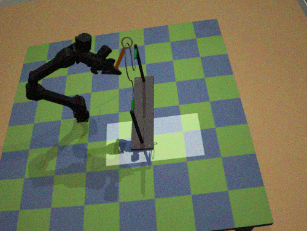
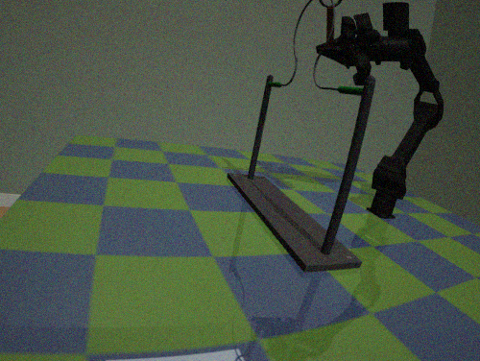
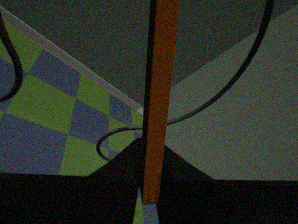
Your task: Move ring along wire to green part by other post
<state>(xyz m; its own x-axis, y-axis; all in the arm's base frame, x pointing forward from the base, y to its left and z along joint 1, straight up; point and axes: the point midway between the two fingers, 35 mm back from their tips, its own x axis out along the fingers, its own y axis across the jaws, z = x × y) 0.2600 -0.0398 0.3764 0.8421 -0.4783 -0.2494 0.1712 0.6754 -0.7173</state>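
Note:
My gripper (image 1: 117, 70) (image 2: 328, 47) (image 3: 146, 144) is shut on the lower end of the orange handle (image 1: 120, 58) (image 2: 329, 24) (image 3: 162, 70), high above the base board. The handle stands nearly upright, with the ring (image 1: 121, 42) (image 2: 330, 6) at its top. In the top view the high bend of the grey wire (image 1: 125, 62) (image 2: 295, 43) (image 3: 230, 87) shows inside the ring's outline; the exterior view cuts the ring off. Green parts sit by the far post (image 1: 135, 53) and the near post (image 1: 132, 105) of the top view; whether the wire touches the ring cannot be told.
The grey base board (image 1: 148, 107) (image 2: 276, 211) carries both posts on the chequered table. The wire's lower bend (image 2: 315, 72) lies close to my fingers in the exterior view. The right-hand post (image 2: 352, 158) stands in front of the arm there.

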